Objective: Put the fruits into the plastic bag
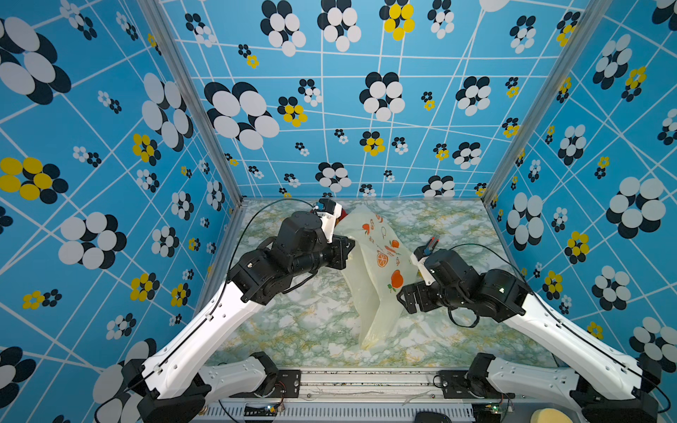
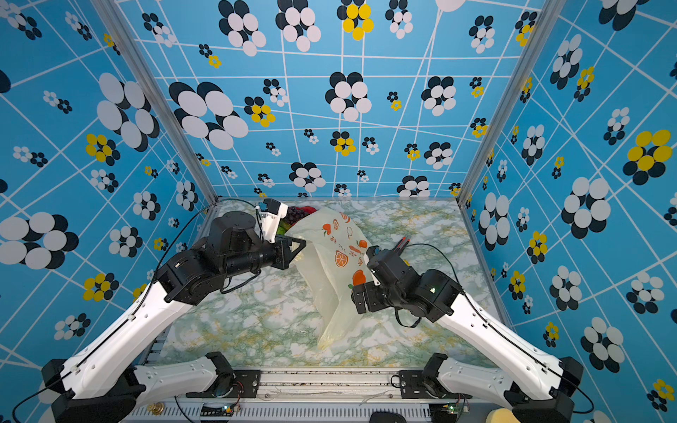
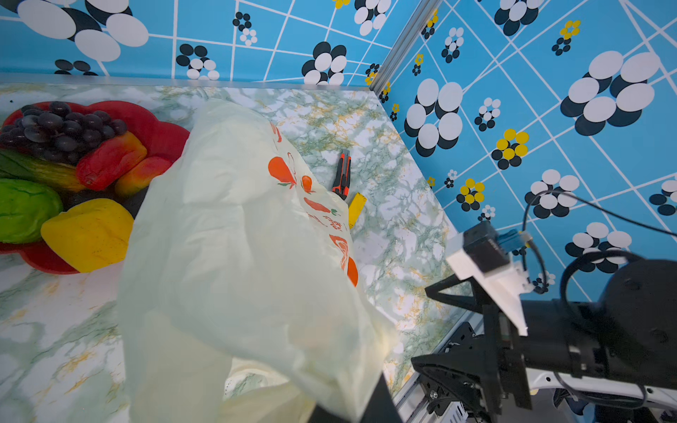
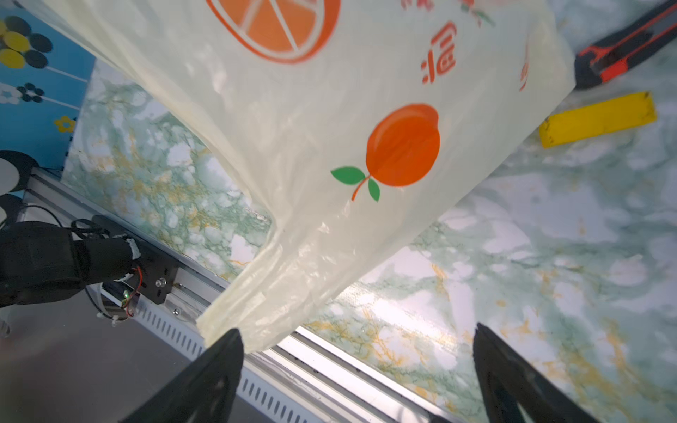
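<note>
Two arms working | left end effector point(image 1: 348, 251) clamped on plastic bag point(image 1: 370, 278), lifted over bench point(image 1: 293, 322) | right end effector point(image 4: 357, 331) gaping, empty, beside near handle loop point(image 4: 234, 311) | fruits point(image 3: 110, 161) on red plate point(image 3: 161, 135), far left | risk: right pinches both film layers, mouth stays sealed

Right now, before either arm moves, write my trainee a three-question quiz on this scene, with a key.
1. True or false: the fruits already lie inside the plastic bag.
2. Whose jaws stand open? A. the left arm's B. the right arm's C. both
3. Fill in: near the orange-black cutter lies a flat ___ strip.

Key
1. False: they sit on the red plate.
2. B: the right gripper is open; the left gripper is shut on the plastic bag.
3. yellow
</note>
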Controlling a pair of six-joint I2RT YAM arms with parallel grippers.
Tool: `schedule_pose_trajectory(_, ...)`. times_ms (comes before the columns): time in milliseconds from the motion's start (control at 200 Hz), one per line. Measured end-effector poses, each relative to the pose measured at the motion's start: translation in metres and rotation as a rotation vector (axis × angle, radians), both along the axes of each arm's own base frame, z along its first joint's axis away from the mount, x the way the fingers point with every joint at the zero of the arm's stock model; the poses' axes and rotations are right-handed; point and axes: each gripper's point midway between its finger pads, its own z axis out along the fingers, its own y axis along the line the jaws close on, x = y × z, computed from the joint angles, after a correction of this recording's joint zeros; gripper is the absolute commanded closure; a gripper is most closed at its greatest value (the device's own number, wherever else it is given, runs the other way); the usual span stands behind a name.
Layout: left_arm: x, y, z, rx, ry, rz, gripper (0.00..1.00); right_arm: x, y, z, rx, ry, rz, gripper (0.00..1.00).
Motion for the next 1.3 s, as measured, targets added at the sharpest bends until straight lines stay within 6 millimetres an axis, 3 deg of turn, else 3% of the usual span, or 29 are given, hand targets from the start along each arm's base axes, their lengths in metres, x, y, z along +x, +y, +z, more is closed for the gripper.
schedule_pose_trajectory(85,0.003,-0.005,-0.002,-0.003,0.006,-0.001,1.0,-0.007,-0.002,-0.019,0.039,0.037,-0.068,0.01)
schedule_pose_trajectory(145,0.005,-0.008,-0.005,0.001,0.014,-0.001,1.0,-0.008,0.002,-0.021,0.084,0.044,-0.105,0.01)
schedule_pose_trajectory(280,0.005,-0.016,-0.012,0.009,0.034,0.002,1.0,-0.002,0.027,-0.018,0.191,0.063,-0.17,0.01)
schedule_pose_trajectory(385,0.006,-0.019,-0.008,-0.008,0.026,0.017,1.0,-0.003,0.042,-0.03,0.218,0.102,-0.207,0.01)
schedule_pose_trajectory(615,0.016,-0.029,0.002,-0.055,0.004,0.044,1.0,-0.018,0.055,-0.051,0.174,0.161,-0.231,0.01)
schedule_pose_trajectory(845,0.019,-0.052,-0.003,-0.061,0.006,0.015,1.0,-0.025,0.064,-0.076,0.087,0.178,-0.245,0.04)
schedule_pose_trajectory(885,0.019,-0.053,-0.003,-0.063,0.006,0.012,1.0,-0.021,0.063,-0.079,0.072,0.161,-0.259,0.11)
schedule_pose_trajectory(930,0.018,-0.053,-0.002,-0.064,0.004,0.011,1.0,-0.015,0.06,-0.08,0.059,0.131,-0.276,0.28)
schedule_pose_trajectory(1065,0.019,-0.052,-0.001,-0.063,0.0,0.018,1.0,0.003,0.057,-0.073,0.067,0.027,-0.321,0.63)
schedule_pose_trajectory(1185,0.019,-0.05,0.0,-0.064,-0.006,0.025,1.0,0.013,0.051,-0.077,0.065,-0.016,-0.347,0.77)
schedule_pose_trajectory(1240,0.018,-0.048,0.003,-0.069,-0.012,0.029,1.0,0.017,0.044,-0.08,0.055,-0.03,-0.362,0.91)
schedule_pose_trajectory(1300,0.017,-0.045,0.007,-0.076,-0.02,0.032,1.0,0.022,0.036,-0.081,0.045,-0.043,-0.375,1.0)
